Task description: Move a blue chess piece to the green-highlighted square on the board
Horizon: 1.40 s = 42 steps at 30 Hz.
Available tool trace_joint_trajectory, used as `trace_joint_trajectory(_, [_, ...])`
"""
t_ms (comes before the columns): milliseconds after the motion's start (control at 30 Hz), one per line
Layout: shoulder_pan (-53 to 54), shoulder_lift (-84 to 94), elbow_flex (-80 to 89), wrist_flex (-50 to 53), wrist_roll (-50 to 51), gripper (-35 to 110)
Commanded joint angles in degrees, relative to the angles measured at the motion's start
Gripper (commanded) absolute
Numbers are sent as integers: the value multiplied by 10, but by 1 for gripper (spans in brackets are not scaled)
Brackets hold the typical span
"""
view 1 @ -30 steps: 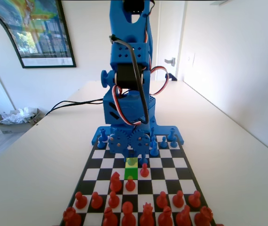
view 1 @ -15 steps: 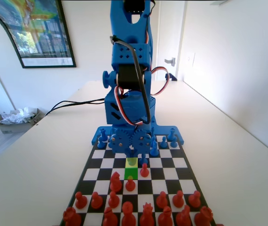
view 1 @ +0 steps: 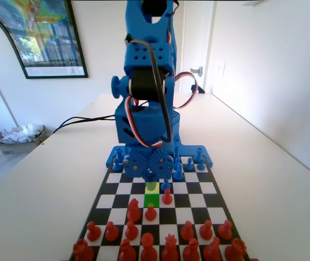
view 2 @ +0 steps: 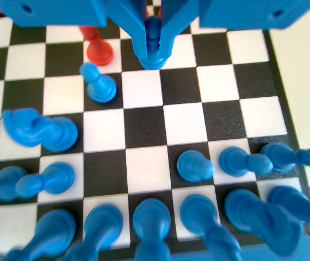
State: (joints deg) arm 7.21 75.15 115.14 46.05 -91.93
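Observation:
In the wrist view my gripper [view 2: 154, 48] hangs from the top edge, shut on a small blue pawn [view 2: 154, 58]. The pawn stands upright between the jaws, just over the board [view 2: 182, 122]; whether its base touches I cannot tell. In the fixed view the gripper [view 1: 152, 176] is low at the far part of the board [view 1: 123, 188], right behind the paler yellow-green square [view 1: 152, 187]. The darker green-highlighted square [view 1: 151, 200] lies one square nearer the camera and is bare.
A loose blue pawn [view 2: 98, 86] and a red pawn [view 2: 98, 50] stand just left of the held pawn in the wrist view. Blue back-row pieces [view 2: 152, 223] crowd the bottom. In the fixed view red pawns [view 1: 167, 197] [view 1: 151, 213] flank the green square.
The arm's upper joints have swung slightly left in the fixed view. The gripper has stayed low at the same spot by the yellow-green square.

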Motion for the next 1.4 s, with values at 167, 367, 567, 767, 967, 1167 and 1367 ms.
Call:
trace_joint_trajectory(167, [-6, 5, -49, -11, 23, 1])
trace_joint_trajectory(367, [-19, 1, -53, -25, 32, 1])
trace_joint_trajectory(567, [-21, 0, -33, -42, 26, 1])
trace_joint_trajectory(767, [-18, 0, -9, -60, 18, 1])
trace_joint_trajectory(967, [-18, -1, 9, -72, 11, 1])
trace_joint_trajectory(1167, [-21, -3, 18, -79, 11, 1])
trace_joint_trajectory(1367, [-24, -1, 17, -80, 23, 4])
